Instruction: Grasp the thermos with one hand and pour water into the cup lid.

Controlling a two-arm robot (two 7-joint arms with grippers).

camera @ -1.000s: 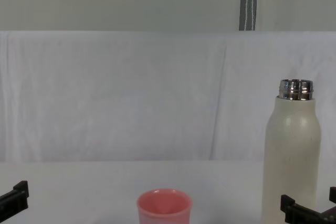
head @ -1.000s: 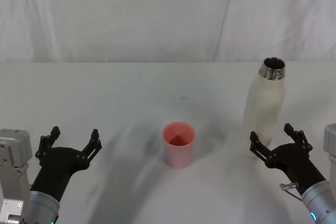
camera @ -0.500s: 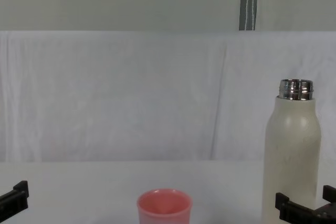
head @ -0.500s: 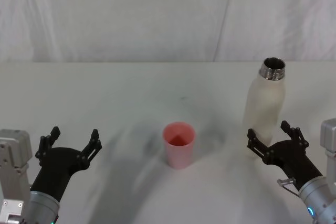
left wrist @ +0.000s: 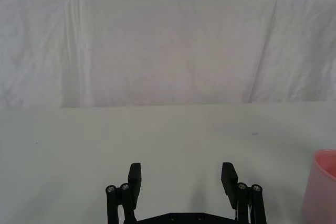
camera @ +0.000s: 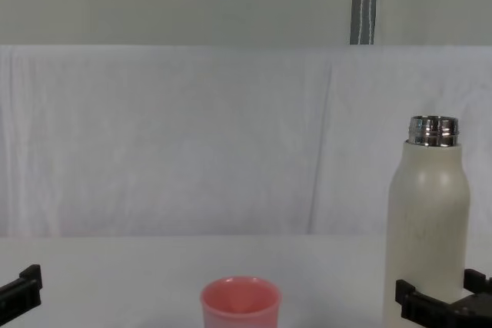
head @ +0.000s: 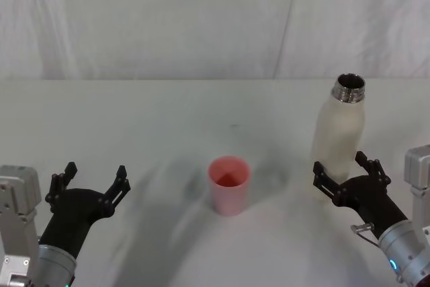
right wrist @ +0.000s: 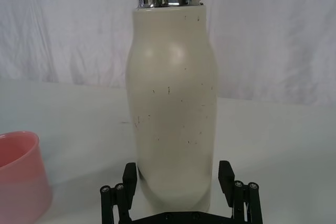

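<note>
The thermos (head: 339,136) stands upright on the desk (head: 168,112), right of the cup lid (head: 229,185); your right pincer (head: 343,177), wide open, has advanced to bracket its base, so close next.

A flat white table (head: 134,119) carries two things and runs back to a white cloth backdrop. A tall cream-white, faintly speckled thermos (head: 338,136) with a shiny threaded steel neck stands upright on its right side, its mouth uncapped. A small salmon-pink plastic cup lid (head: 229,185) stands upright, mouth up, near the middle, well apart from the thermos and left of it.
</note>
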